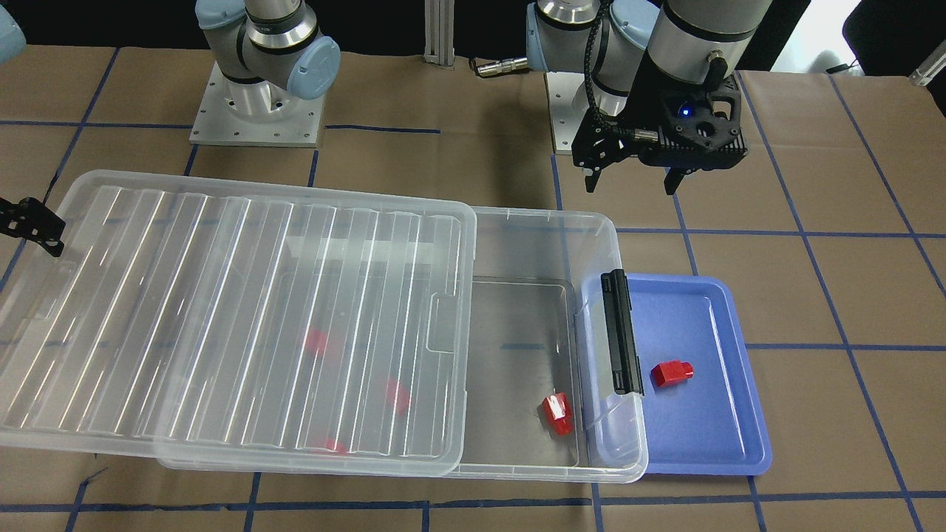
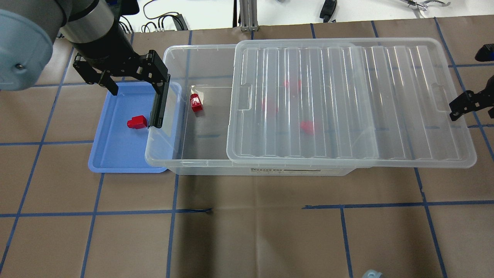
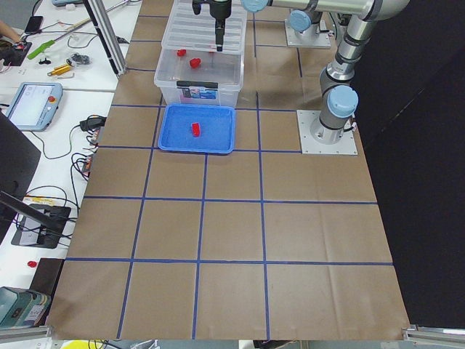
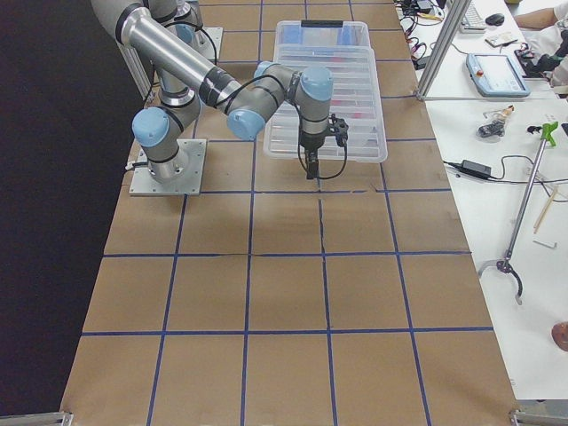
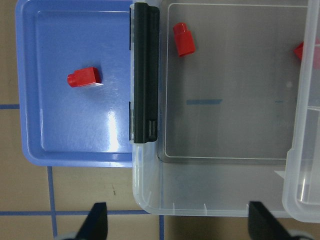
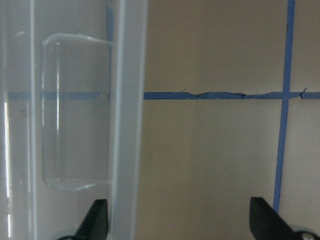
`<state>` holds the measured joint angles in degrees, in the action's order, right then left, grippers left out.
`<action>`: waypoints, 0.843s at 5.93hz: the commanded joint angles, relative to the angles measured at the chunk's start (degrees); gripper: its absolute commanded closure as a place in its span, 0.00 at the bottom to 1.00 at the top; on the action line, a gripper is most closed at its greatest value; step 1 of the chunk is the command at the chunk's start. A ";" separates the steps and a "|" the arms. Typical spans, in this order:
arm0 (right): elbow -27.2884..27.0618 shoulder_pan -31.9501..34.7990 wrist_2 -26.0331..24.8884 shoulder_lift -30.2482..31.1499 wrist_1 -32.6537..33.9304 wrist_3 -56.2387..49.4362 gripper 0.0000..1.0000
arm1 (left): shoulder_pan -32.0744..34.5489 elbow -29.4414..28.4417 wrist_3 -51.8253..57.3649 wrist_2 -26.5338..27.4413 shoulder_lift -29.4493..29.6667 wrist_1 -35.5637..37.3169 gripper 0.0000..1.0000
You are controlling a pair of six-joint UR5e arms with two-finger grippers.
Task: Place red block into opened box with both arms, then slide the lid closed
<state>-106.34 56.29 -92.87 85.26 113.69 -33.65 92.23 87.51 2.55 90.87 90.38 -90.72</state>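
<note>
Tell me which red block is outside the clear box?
The block on the blue tray; the others lie inside the box, mostly under the lid.

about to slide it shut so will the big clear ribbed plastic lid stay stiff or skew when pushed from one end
Probably stiff: the clear ribbed plastic lid has ribs running across it. It may tilt or skew, since one end overhangs the clear plastic box. Likely glides easily, smooth plastic on plastic.

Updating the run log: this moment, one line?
left gripper: open, empty | right gripper: open at lid edge | red block: on blue tray | box: partly uncovered
</note>
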 commanded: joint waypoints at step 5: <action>12.34 9.05 0.15 6.23 -17.63 18.17 0.00 | -12.59 0.35 70.06 -2.00 3.12 2.97 0.01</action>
<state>-97.95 61.06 -92.79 90.65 102.63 -23.05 80.61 86.40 64.04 90.01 92.10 -90.05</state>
